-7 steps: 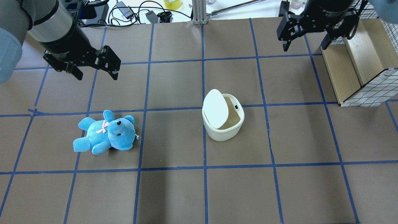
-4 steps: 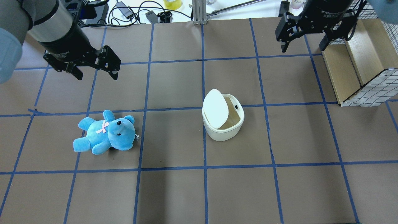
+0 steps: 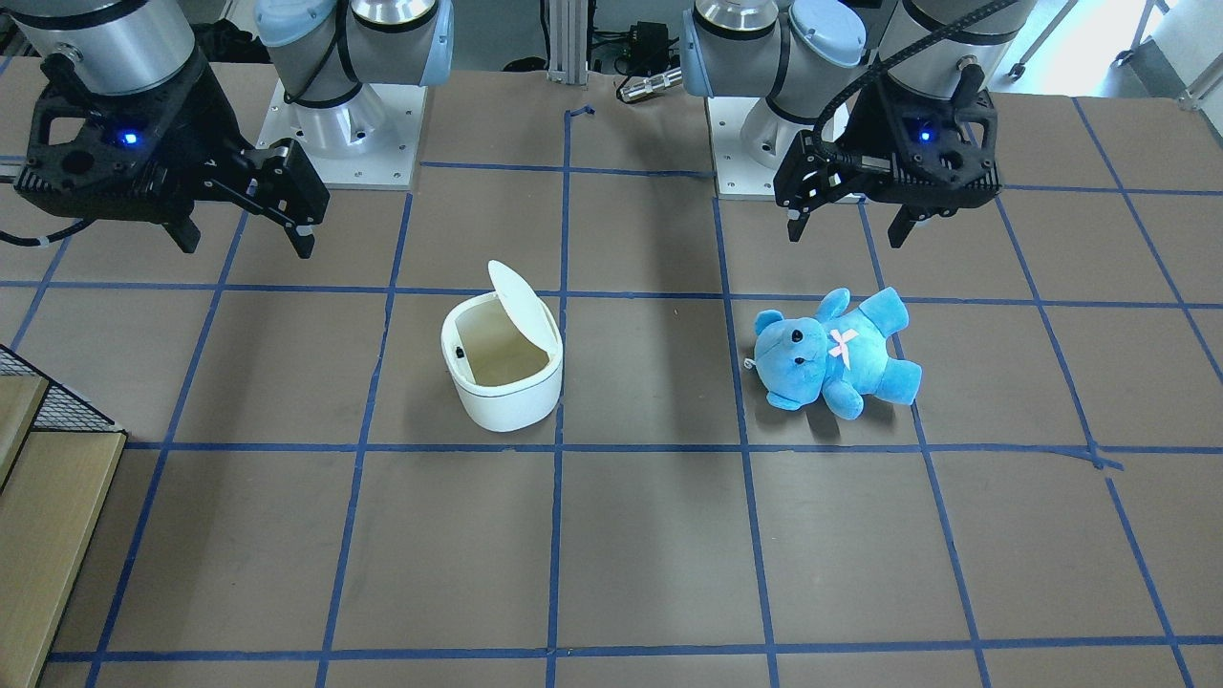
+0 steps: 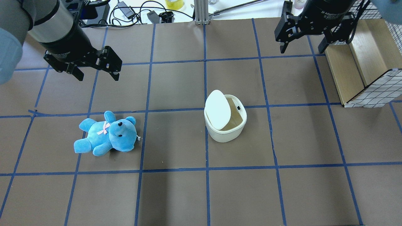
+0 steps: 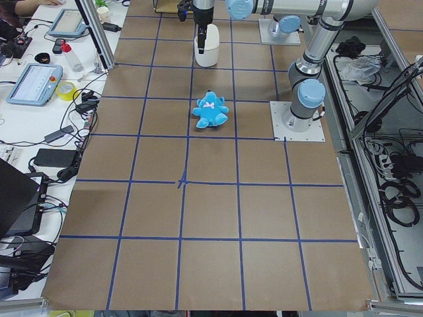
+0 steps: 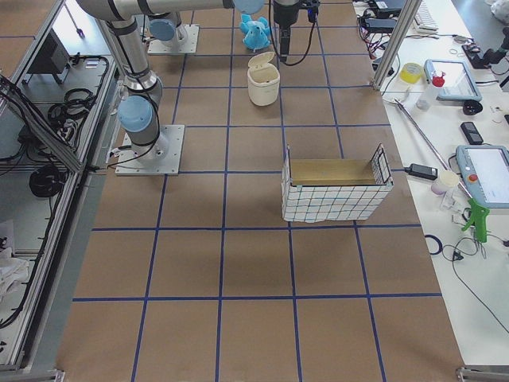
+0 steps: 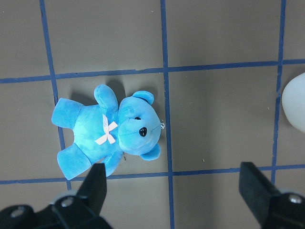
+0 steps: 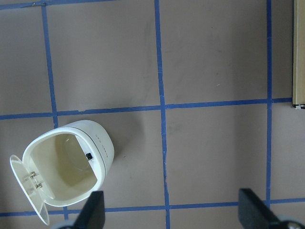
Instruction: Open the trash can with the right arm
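Gaping right pincer point(image 4: 301, 50), lettered "Adaptive", hangs apart from trash can point(image 4: 224, 133).

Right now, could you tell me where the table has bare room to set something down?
The row of squares nearest the robot, in front of the teddy bear and the trash can, is bare; so is the square between those two. The far right corner is crowded: the wire-sided crate sits there, with the right tool hovering beside it.
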